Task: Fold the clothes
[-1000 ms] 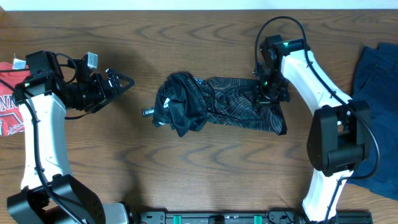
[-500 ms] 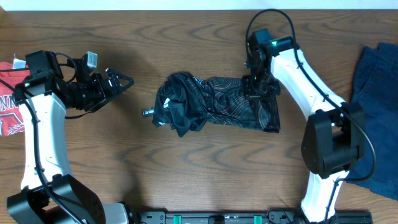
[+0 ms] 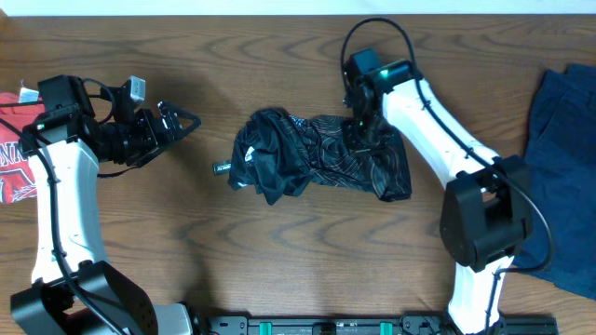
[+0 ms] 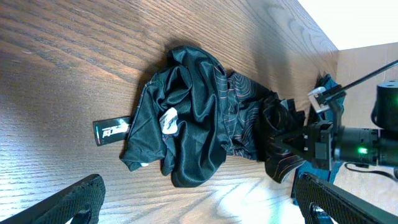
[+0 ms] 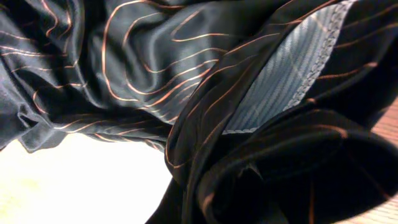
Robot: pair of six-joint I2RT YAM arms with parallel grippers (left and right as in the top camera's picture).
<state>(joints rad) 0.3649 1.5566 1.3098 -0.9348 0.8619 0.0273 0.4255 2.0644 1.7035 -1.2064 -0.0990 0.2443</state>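
The clothes here are a black jersey (image 3: 298,158) with thin wavy lines, lying bunched in the middle of the table. It also shows in the left wrist view as the jersey (image 4: 186,118). My right gripper (image 3: 361,135) is shut on the jersey's right part and holds that end doubled over toward the left. In the right wrist view the fabric (image 5: 155,62) fills the frame and hides the fingers; a pale inside strip (image 5: 273,81) shows. My left gripper (image 3: 186,121) hovers open, left of the jersey and apart from it, with nothing between its fingers (image 4: 81,199).
A red garment (image 3: 11,158) lies at the table's left edge under my left arm. A blue garment (image 3: 563,121) lies at the right edge. A small black label (image 3: 222,168) sticks out of the jersey's left side.
My right gripper has moved left along the jersey, dragging its right end slightly left, so the garment is shorter. The left arm has not moved.
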